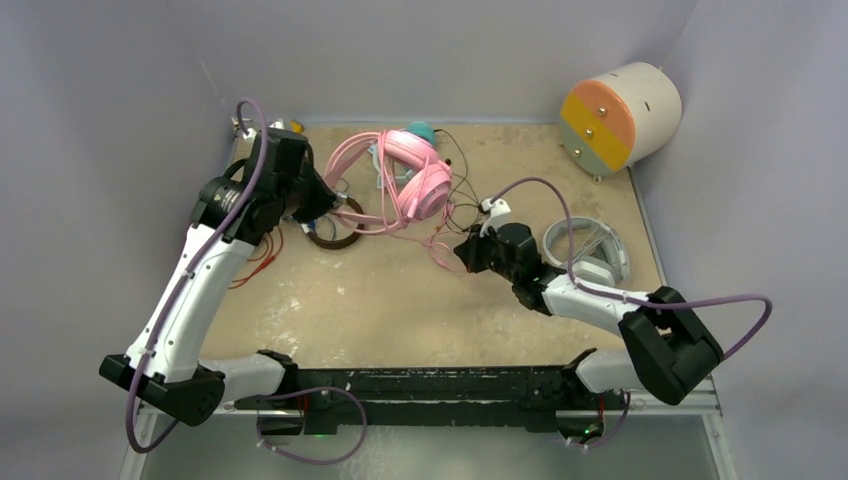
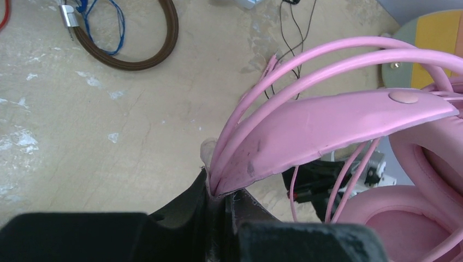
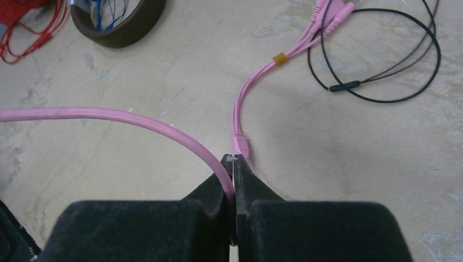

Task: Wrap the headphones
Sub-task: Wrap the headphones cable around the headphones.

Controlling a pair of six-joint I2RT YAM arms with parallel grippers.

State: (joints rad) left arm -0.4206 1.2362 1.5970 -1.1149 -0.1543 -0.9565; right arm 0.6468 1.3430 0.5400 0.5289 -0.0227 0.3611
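Right of the middle of the sandy table (image 1: 400, 320), the right gripper (image 3: 233, 164) is clenched on the pink cable (image 3: 109, 114). The cable bows in from the left and slips between the closed fingertips. Just past the tips lies a pink plug (image 3: 240, 144), its paired lead running away under an orange band (image 3: 279, 57). Beside it on the right is a loop of thin black cable (image 3: 344, 86). The grey-white headphones (image 1: 598, 268) lie flat by the table's right edge, near that arm. Farther back and to the left, the left gripper (image 2: 218, 188) is clamped on the middle of the headband of the pink headphones (image 2: 327, 123). The pair is held up well above the table, its cups to the gripper's right. The brown headphones (image 2: 147, 52), with a blue cord (image 2: 109, 27), rest on the table just beside the left gripper. Red wire (image 1: 255, 265) trails near the left edge. At the far right corner a white cylinder (image 1: 620, 115) with an orange and yellow face lies on its side.
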